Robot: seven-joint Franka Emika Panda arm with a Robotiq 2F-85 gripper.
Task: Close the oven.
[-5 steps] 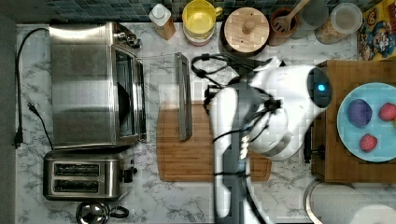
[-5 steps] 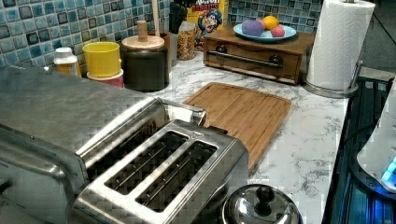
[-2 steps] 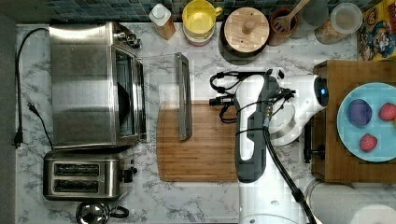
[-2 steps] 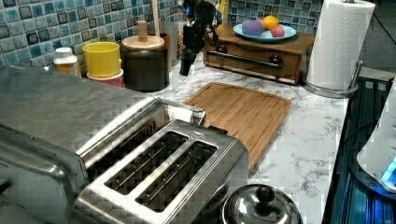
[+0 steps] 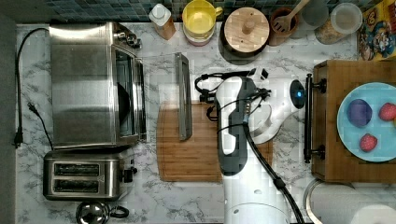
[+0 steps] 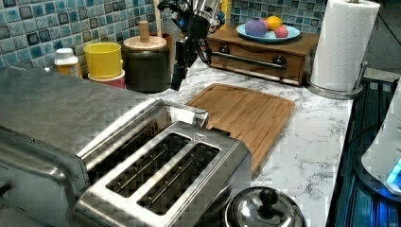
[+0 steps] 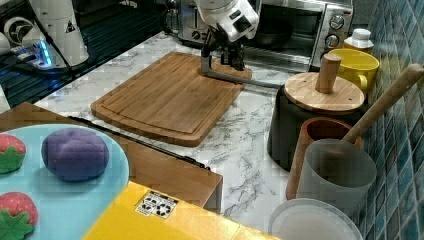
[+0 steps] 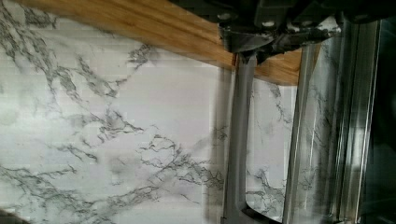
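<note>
**Oven door lies flat, pincer close above its handle**

I see the oven at about 9 o'clock in the top view, a big boxy unit of brushed stainless steel standing on the white, grey-veined marble table. Its glass-paned door is dropped fully open and lies level, reaching toward the centre of the top view. The door's metal bar handle runs along its free edge and overhangs the near edge of the bamboo cutting board, a rectangular slab with rounded corners and a groove round its rim.

My arm comes up from 6 o'clock in the top view, white shell with a dark grey link. In the right view the pincer hangs just over the handle, near the end of the bar that sits over the board. I cannot tell whether it touches the bar, but it is nearly closed. In the wrist view the straight grey bar runs away from the pincer body, with the glass pane beside it and marble showing through.

The smaller two-slot toaster, also brushed steel, sits at 7 o'clock in the top view, touching or just beside the oven. At 12 o'clock stand a yellow cup and a dark round canister with a wooden knobbed lid. At 3 o'clock a wooden drawer box carries a pale blue plate of toy fruit.
</note>
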